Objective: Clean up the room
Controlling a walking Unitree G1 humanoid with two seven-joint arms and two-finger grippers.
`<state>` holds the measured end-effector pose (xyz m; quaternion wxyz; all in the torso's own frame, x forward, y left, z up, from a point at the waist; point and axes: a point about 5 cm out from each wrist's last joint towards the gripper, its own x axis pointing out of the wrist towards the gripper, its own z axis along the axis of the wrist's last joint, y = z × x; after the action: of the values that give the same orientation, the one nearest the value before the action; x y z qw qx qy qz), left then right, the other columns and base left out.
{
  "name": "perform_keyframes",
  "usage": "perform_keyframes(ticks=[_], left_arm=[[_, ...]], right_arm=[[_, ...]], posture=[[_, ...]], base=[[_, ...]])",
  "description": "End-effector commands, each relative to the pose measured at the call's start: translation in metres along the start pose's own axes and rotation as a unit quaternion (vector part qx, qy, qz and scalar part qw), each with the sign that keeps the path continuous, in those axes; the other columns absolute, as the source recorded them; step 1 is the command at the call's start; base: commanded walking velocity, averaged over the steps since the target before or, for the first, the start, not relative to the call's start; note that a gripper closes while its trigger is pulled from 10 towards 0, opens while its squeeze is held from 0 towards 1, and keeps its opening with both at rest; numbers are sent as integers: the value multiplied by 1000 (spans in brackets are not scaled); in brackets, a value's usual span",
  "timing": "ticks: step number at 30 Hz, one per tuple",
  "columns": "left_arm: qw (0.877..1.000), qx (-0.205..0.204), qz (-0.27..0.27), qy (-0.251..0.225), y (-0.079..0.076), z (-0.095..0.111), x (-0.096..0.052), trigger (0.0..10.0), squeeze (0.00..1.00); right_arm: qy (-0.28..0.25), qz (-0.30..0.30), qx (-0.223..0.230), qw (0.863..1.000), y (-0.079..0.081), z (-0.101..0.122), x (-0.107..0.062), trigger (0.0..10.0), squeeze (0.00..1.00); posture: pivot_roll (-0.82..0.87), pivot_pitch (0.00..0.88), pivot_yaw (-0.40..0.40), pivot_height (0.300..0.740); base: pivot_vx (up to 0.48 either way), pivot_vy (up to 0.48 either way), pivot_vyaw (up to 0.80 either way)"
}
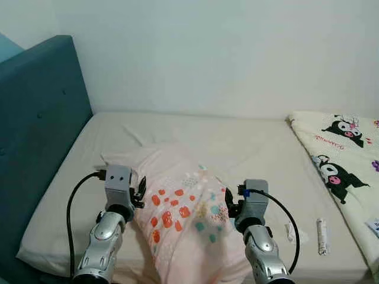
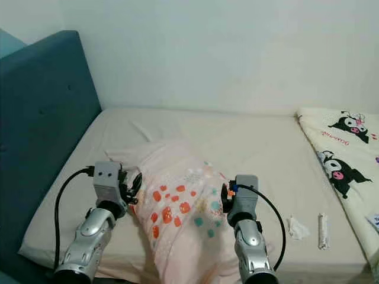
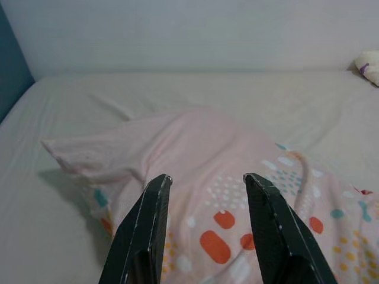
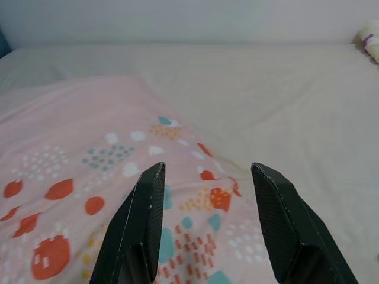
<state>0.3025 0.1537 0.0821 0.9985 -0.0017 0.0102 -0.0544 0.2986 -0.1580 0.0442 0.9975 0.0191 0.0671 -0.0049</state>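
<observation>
From the left, I see the teal headboard (image 1: 41,118) bordering the mattress (image 1: 249,148). My left gripper (image 3: 206,180) sits at the pink pillow's (image 1: 183,219) left edge, fingers spread wide, nothing held. My right gripper (image 4: 207,171) is at the pillow's right edge, likewise wide. Further right lies a cartoon-print blanket (image 1: 343,160).

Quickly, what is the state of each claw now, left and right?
Left claw: open, holding nothing, above the pink pillow.
Right claw: open, holding nothing, above the same pillow.
</observation>
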Motion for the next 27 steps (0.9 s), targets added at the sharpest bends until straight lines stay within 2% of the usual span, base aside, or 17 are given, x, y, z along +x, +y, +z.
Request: perform_keyframes(ticks=[1,6,7,11,21,27], left_arm=[[1000,6,-6,7,-3,-2,-2,10000,0],[1000,2,-10,10,-7,-3,-2,10000,0],[1000,-10,-8,11,-8,-4,-2,10000,0],[999,-5,22,31,0,-7,0,10000,0],[998,-9,58,30,13,-5,2,10000,0],[998,-14,59,29,13,-6,0,10000,0]], right_arm=[[-5,-7,6,1000,-3,2,-1,10000,0],[-4,-9,6,1000,-6,2,-1,10000,0],[-4,-9,6,1000,-6,2,-1,10000,0],[-1,-8,5,1000,-5,3,1,10000,0],[0,-10,-5,1000,-8,10,8,10000,0],[-3,-7,-6,1000,-10,14,11,10000,0]], posture=[[19,0,-56,740],[18,0,-55,740],[17,0,-55,740],[19,0,-56,740],[20,0,-72,735],[23,0,-79,715]], base=[[0,0,0],[0,-444,0],[0,0,0],[0,0,0],[0,0,0],[0,0,0]])
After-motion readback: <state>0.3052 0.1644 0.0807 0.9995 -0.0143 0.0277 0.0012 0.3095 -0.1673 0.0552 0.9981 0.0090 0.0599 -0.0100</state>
